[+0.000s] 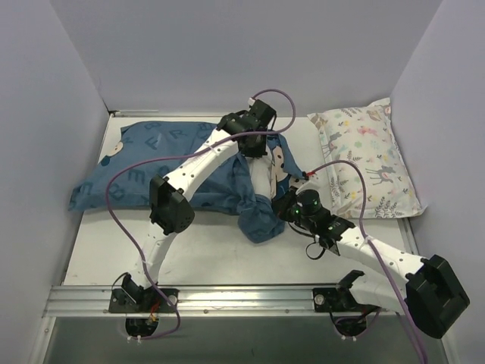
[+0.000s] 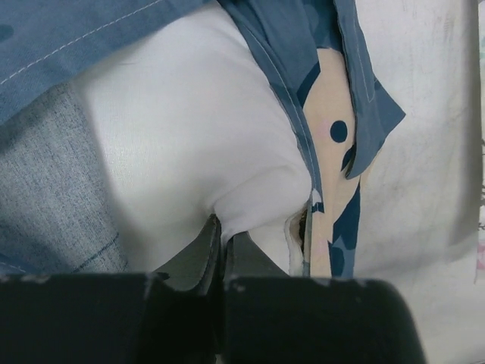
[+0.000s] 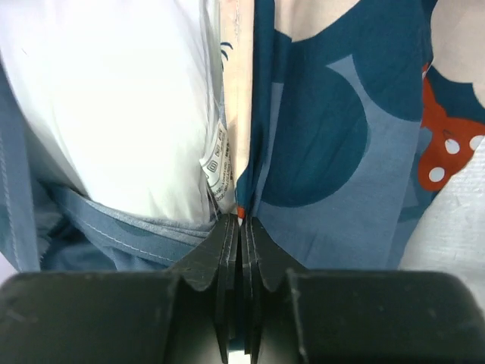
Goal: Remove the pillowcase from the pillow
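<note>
The dark blue pillowcase (image 1: 151,163) lies across the back left of the table, with its open end bunched near the middle (image 1: 258,212). My left gripper (image 1: 258,152) is at that open end. In the left wrist view it (image 2: 223,231) is shut on a pinch of the white pillow (image 2: 189,129), which bulges out of the pillowcase (image 2: 45,38). My right gripper (image 1: 288,199) is just to the near right. In the right wrist view it (image 3: 241,218) is shut on the pillowcase edge (image 3: 326,152), next to the pillow (image 3: 114,98) and its small tag (image 3: 216,163).
A smaller white pillow with pastel animal print (image 1: 367,159) lies at the back right against the wall. Grey walls close in the left, back and right. A metal rail (image 1: 242,299) runs along the near edge by the arm bases.
</note>
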`<state>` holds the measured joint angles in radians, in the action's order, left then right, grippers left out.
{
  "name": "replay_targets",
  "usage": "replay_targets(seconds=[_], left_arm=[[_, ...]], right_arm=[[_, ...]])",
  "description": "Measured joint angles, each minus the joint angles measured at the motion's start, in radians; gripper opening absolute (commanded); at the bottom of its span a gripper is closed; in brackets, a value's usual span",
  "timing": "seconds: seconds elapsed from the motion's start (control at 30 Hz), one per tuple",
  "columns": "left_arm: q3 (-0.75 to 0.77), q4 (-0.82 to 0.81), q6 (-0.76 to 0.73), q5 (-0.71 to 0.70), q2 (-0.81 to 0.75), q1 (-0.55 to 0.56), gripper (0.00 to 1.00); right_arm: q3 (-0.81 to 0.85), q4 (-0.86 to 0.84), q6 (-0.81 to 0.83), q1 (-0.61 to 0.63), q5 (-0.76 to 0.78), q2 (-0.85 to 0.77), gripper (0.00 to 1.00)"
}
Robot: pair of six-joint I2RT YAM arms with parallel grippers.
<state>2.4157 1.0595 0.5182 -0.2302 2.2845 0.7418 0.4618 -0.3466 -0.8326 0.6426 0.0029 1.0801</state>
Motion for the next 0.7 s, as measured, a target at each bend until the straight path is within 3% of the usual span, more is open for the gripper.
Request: replay_targets(seconds=[0.4,0.6,0.7], left_arm=[[0.050,0.067,0.080,0.072,0.007,-0.068,0.00],[0.055,0.065,0.085,0.132,0.006,-0.084,0.00],[-0.026,0.017,0.082,0.194,-0.037,-0.104,0.00]], right_arm=[[0.002,-0.034,0.045,0.217,0.161,0.085,0.07],[0.047,-0.043,0.022,0.183,0.166,0.265,0.08],[0.050,-0.076,-0.007,0.111,0.124,0.330,0.16]])
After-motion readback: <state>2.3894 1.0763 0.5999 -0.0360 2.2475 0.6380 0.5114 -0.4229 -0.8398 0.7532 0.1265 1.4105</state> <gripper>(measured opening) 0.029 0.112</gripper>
